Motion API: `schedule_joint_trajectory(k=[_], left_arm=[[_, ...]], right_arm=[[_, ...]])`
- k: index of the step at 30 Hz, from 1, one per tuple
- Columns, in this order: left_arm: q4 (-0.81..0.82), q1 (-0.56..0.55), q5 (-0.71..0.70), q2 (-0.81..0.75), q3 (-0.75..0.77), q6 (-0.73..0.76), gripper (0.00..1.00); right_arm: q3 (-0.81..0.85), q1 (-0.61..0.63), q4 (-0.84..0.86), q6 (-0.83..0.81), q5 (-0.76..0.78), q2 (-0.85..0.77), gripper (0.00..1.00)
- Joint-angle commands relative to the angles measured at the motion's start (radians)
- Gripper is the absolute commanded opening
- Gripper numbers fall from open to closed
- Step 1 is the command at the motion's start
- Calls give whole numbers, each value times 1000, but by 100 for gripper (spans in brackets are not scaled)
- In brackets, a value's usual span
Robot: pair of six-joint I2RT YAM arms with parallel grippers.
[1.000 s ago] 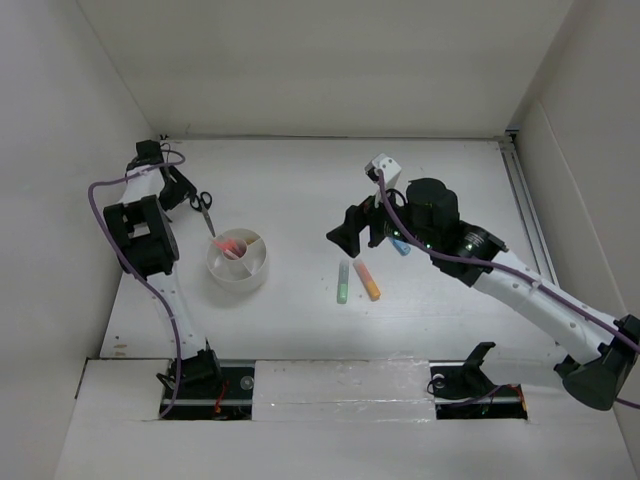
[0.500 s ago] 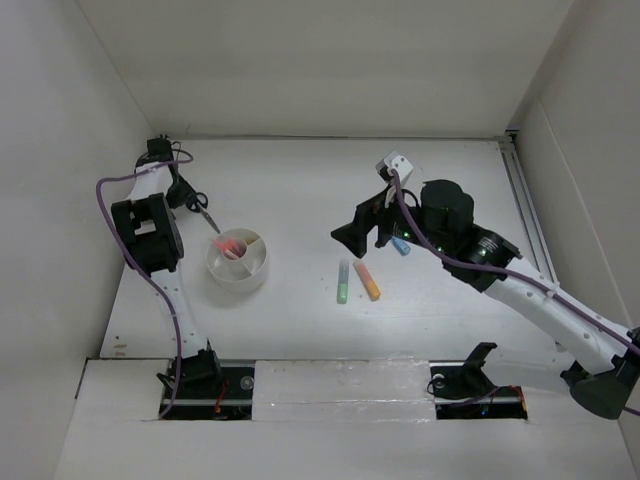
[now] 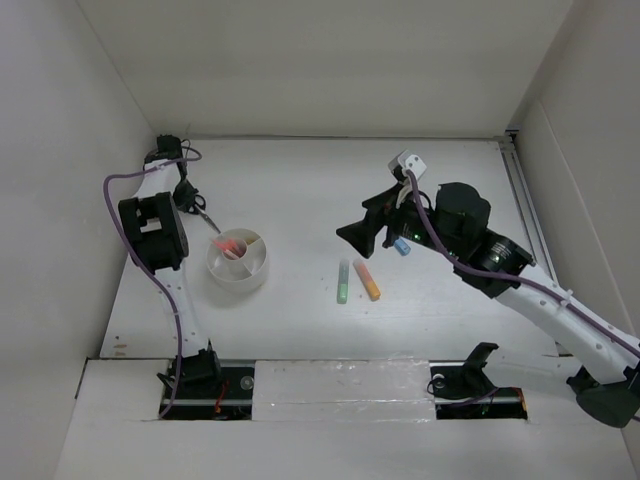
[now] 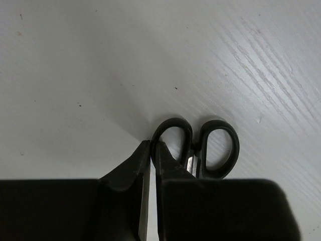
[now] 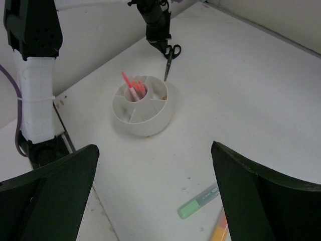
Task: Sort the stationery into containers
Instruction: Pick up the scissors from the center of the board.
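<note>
Black-handled scissors (image 4: 194, 146) lie flat on the white table at the back left, blades pointing toward the round white divided tub (image 3: 240, 283). My left gripper (image 4: 151, 144) is shut, its fingertips pinching the rim of one handle loop. From above, the scissors (image 3: 203, 214) show just past the left gripper (image 3: 190, 197). Thin pink pens (image 5: 131, 85) stand in the round centre cup of the tub (image 5: 145, 125). My right gripper (image 5: 154, 146) hangs wide open above the table, holding nothing. Green (image 3: 342, 283), orange (image 3: 367, 281) and blue (image 3: 401, 245) markers lie beneath the right arm.
White walls close in the table on the left, back and right. The left arm's purple cable (image 3: 115, 190) loops near the left wall. A rail (image 3: 525, 200) runs along the right edge. The right gripper (image 3: 352, 235) hovers near the markers.
My left gripper went from open to shut at the scissors' handle and shifted slightly to the right. The right arm drifted a little to the right, still wide open.
</note>
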Motion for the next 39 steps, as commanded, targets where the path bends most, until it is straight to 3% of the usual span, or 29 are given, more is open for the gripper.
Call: schedule_joint_trajectory(k=[1, 11, 17, 26, 32, 37, 39], left_arm=[[-79, 0, -1, 61, -25, 6, 0], [-66, 0, -44, -4, -65, 2, 0], [-23, 0, -195, -308, -162, -41, 0], [122, -9, -174, -782, -324, -13, 0], [251, -164, -248, -1014, -432, 69, 0], [335, -195, -151, -1190, -504, 115, 0], [395, -238, -214, -1250, -599, 142, 0]], right_arm=[[-1, -7, 45, -12, 3, -31, 100], [-10, -7, 45, -12, 14, -52, 100], [-10, -7, 54, -12, 14, -52, 100], [-20, -7, 86, -3, -43, 8, 100], [-43, -27, 221, -3, -158, 47, 100], [12, -27, 284, 20, -276, 149, 100], [34, -27, 296, 31, -287, 163, 100]])
